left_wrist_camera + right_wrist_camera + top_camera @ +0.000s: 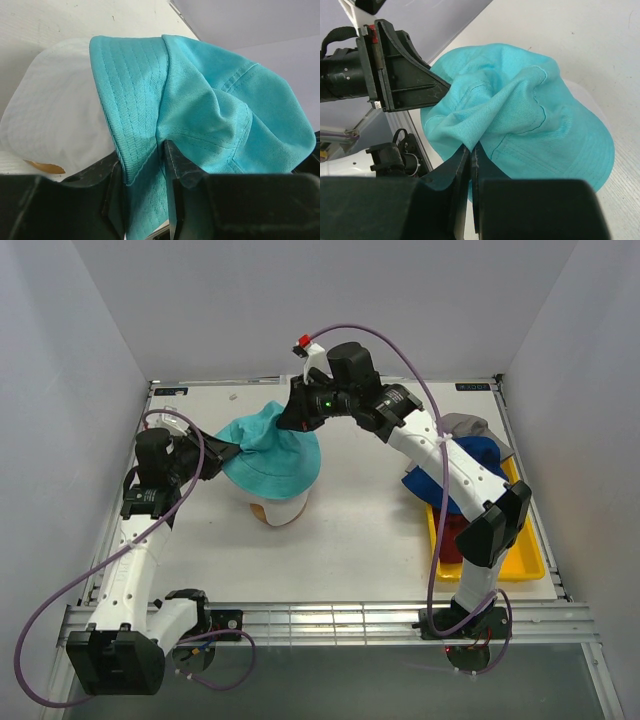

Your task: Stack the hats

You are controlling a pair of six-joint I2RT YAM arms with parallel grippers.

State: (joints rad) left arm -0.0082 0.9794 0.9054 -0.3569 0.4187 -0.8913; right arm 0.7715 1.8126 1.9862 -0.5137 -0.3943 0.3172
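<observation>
The teal hat (272,448) hangs over the white hat (285,506), which sits on the wooden stand (262,512) at table centre. My left gripper (212,455) is partly open around the teal hat's left brim (142,165); the white hat (60,115) shows beyond it. My right gripper (290,412) is shut on a fold of the teal hat's far edge (475,145), holding the teal hat (530,115) up. The navy blue hat (478,455), grey hat (465,425) and dark red hat (455,537) lie on the yellow tray at the right.
The yellow tray (528,558) lies near the table's right edge, partly under my right arm. White walls enclose the table on the left, back and right. The left gripper's body (395,75) shows in the right wrist view.
</observation>
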